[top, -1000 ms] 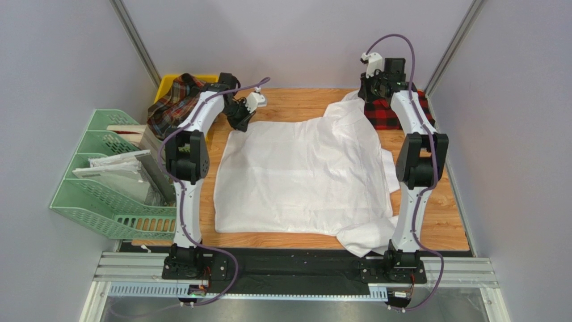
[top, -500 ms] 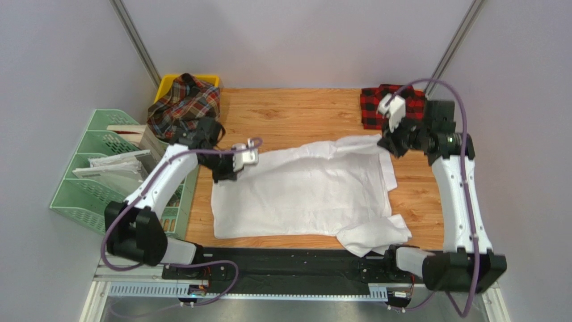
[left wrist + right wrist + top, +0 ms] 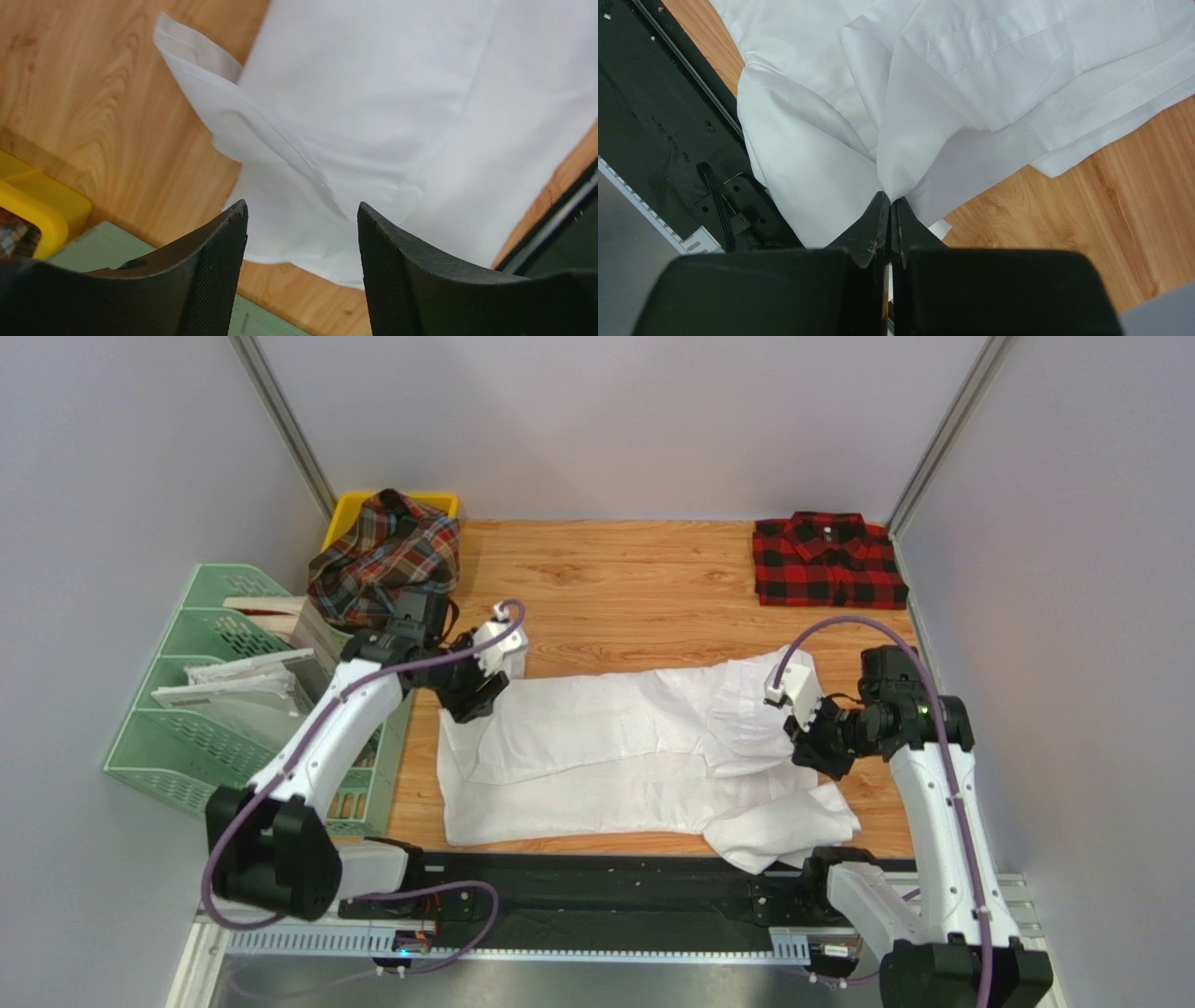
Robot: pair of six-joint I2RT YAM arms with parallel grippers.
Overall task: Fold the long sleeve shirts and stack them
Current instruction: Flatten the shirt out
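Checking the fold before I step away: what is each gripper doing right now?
Left gripper: open, holding nothing, over the large plain white cloth shirt.
Right gripper: closed, pinching a fold of that white shirt.

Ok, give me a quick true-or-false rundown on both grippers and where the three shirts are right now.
1. The left gripper is open with nothing between its fingers. True.
2. The right gripper is open over bare wood. False: it is shut, pinching a fold of the white shirt near that shirt's right end.
3. The red-and-black checked shirt lies folded at the far right, apart from the white shirt. True.
4. The tartan shirt lies on top of the white shirt. False: it sits bunched in the yellow bin at the far left, not touching the white shirt.
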